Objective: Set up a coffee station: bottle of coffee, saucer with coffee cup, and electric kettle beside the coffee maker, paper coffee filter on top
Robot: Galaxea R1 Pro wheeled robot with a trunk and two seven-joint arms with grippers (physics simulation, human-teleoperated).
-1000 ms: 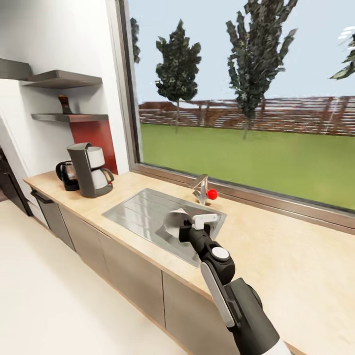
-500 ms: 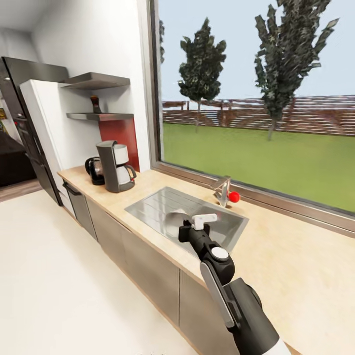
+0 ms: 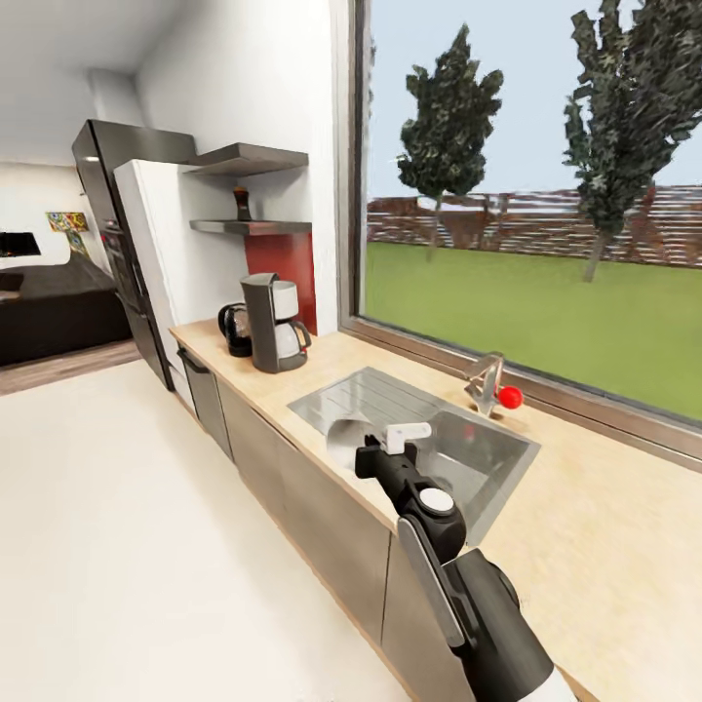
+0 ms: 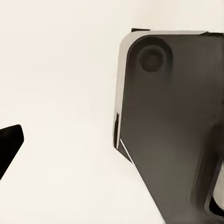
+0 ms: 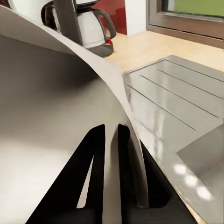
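Observation:
My right gripper is shut on the white paper coffee filter, held over the front edge of the kitchen countertop beside the sink. In the right wrist view the filter curves wide around the pinched black fingers. Far along the counter stands the coffee maker, with the electric kettle just behind it. The bottle of coffee sits on the kitchen shelf above them. One black fingertip of my left gripper hangs over pale floor. The saucer and coffee cup are out of view.
A tap with a red knob rises behind the sink under the big window. A white panel and a black fridge close the counter's far end. Open pale floor spreads beside the grey drawer fronts. A dark sofa stands beyond.
The whole view has swung, so the camera moved: the counter things sit further right and the fridge and the room beyond have come into sight. The right gripper still holds the filter.

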